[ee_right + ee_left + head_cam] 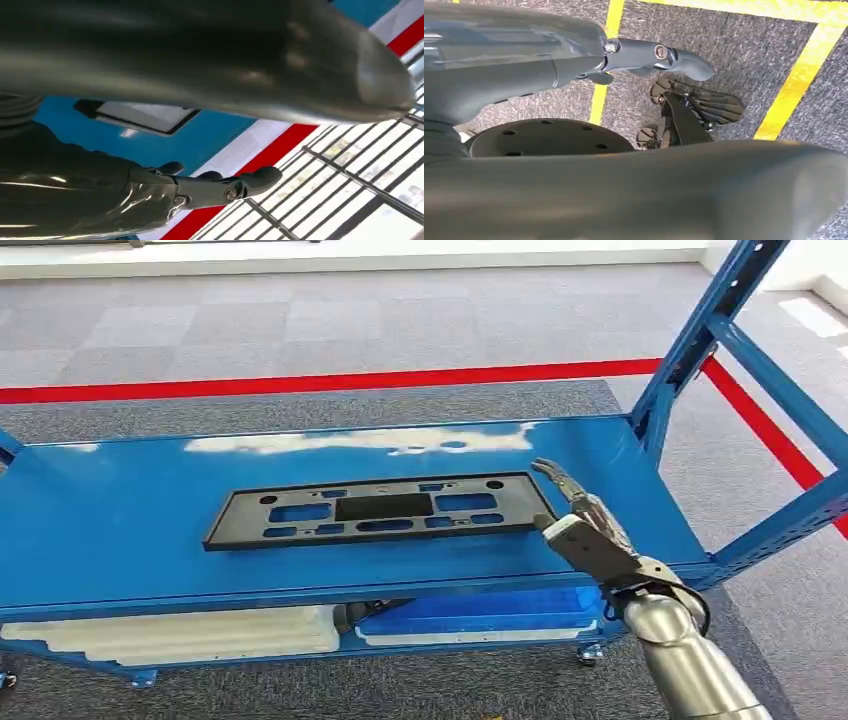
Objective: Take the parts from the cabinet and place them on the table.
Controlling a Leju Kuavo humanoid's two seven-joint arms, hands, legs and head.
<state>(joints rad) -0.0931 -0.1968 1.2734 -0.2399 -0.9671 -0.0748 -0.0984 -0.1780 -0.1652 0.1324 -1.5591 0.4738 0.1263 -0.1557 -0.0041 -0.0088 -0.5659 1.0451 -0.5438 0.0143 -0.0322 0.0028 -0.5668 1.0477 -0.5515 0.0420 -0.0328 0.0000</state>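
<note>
A long flat black panel with several cut-outs (380, 510) lies flat across the blue cabinet shelf (120, 520). My right hand (585, 525) reaches in over the shelf's front right, its outstretched fingertips just off the panel's right end, apart from it. In the right wrist view its fingers (220, 187) and thumb are spread with nothing between them, and the panel (140, 116) lies beyond. My left hand (574, 65) hangs over the carpet, fingers straight, holding nothing.
A blue upright post (700, 335) and a sloping brace (790, 400) rise at the shelf's right end, close to my right arm. On the lower shelf sit a white foam tray (190, 633) and a blue bin (480, 615). A red floor line (300, 385) runs behind.
</note>
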